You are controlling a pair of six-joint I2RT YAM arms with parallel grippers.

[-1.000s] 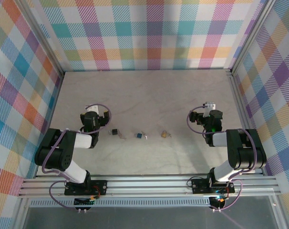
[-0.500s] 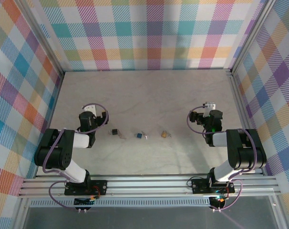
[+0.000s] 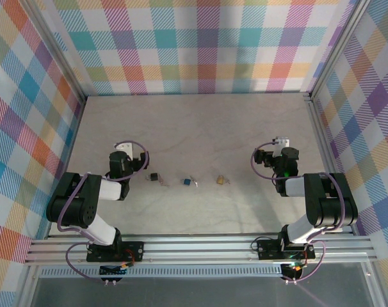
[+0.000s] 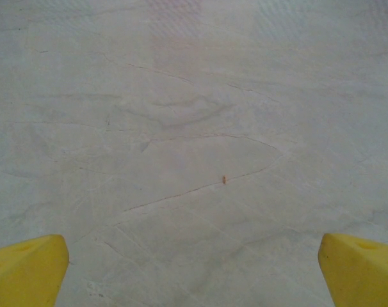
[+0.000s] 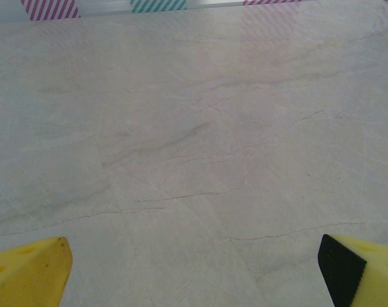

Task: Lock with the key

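Desk: How are the 2 arms sitting?

Me: I have both folded low, elbows back near their bases. My left gripper (image 4: 194, 272) has its yellow fingers spread wide over the table (image 4: 194, 128), holding nothing. The right gripper (image 5: 194, 272) is the same.

Desk: The locks?

Me: 3 in a row between the arms: black padlock (image 3: 154, 176), blue padlock (image 3: 187, 181), brass padlock (image 3: 218, 181). Keys are too small to tell.
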